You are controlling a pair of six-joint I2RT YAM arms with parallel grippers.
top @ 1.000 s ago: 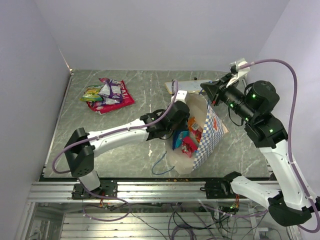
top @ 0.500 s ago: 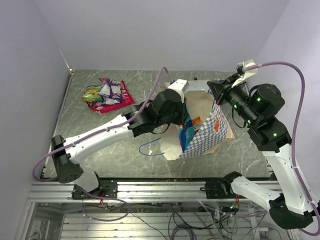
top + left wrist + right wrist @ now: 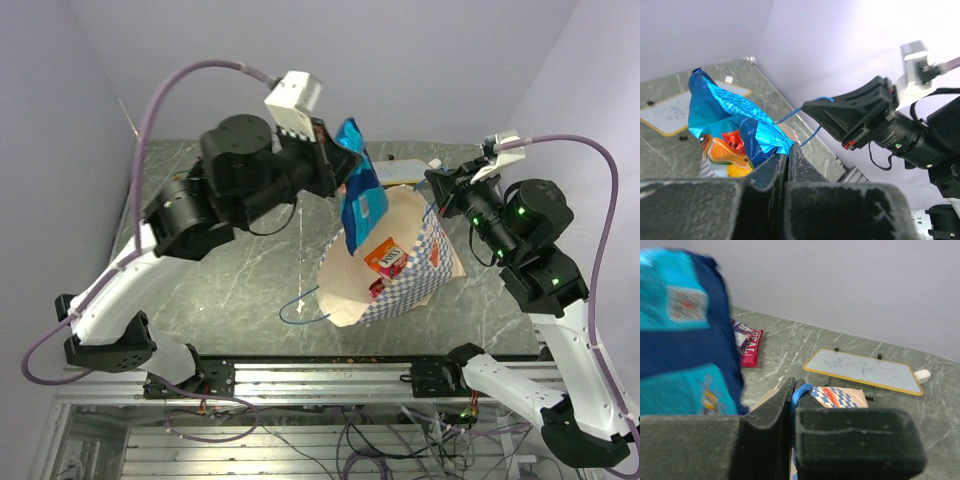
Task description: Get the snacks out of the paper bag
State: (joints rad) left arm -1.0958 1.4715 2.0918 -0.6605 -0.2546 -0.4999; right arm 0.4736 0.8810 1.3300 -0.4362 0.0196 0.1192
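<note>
1. Left gripper: raised high above the table, jaws clenched on the top edge of the blue packet.
2. Blue packet: hangs in the air from that grip, with its lower end over the open mouth of the bag (from above I cannot tell whether it touches the rim).
3. Bag: stands on the table between the two arms, mouth open upward, its cream inside showing and its checkered side toward the right arm.
4. Orange packet: lies inside the bag against the cream wall, with something red just below it.
5. Right gripper: at the far rim of the bag, pinched tight on the thin blue cord, which shows between its fingers in the right wrist view.
6. Other cord: loops loose on the table at the bag's near left corner.
7. Board: sits on the table beyond the bag.
8. Red packet: lies on the table, well apart from the bag.
</note>
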